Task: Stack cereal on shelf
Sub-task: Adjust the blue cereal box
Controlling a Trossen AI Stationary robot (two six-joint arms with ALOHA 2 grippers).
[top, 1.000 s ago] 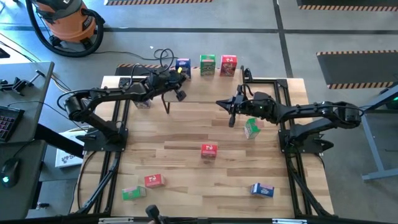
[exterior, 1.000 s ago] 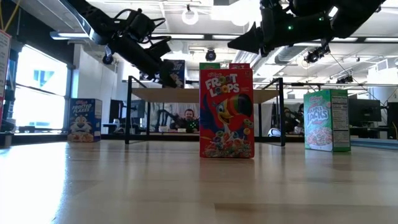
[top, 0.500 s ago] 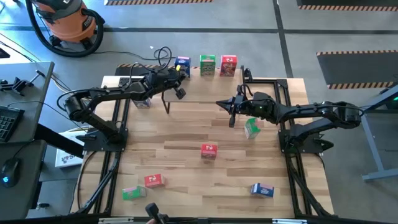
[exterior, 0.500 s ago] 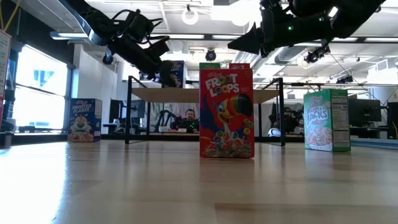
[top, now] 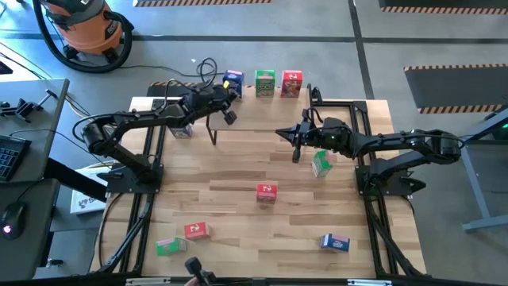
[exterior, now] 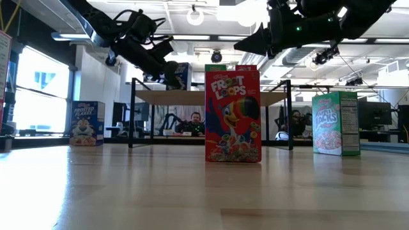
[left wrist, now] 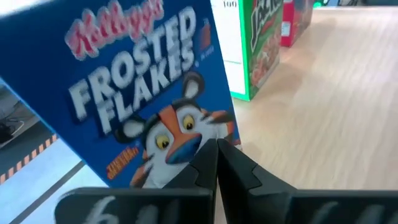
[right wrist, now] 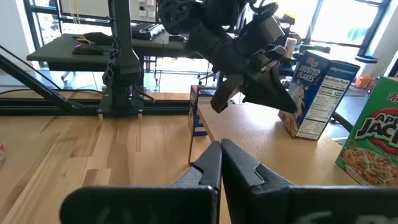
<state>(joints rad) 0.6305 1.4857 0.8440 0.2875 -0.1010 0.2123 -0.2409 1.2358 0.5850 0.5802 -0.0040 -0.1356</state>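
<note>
The shelf stands at the table's far edge with three boxes in a row on it: blue, green and red. My left gripper is shut, right at the blue Frosted Flakes box, which stands tilted on the board. My right gripper is shut and empty. It hovers above the table's right middle, beside a green box standing on the tabletop. Other boxes rest on the table: red, red, green, blue. My left gripper meets the blue box with its shut fingertips at the lower part of the printed front, near a bottom corner. The fingers come slanting down from the table's near-left side. The box leans away from them, its bottom on the shelf board.
Another blue box stands under my left arm by the shelf's left legs. In the low view the red Froot Loops box stands in the middle, the green Apple Jacks box at the right. Black frame rails run along both table sides.
My left gripper has edged slightly toward the table's far edge, against the blue box on the shelf, and the box has shifted a little that way. My right arm has kept still.
</note>
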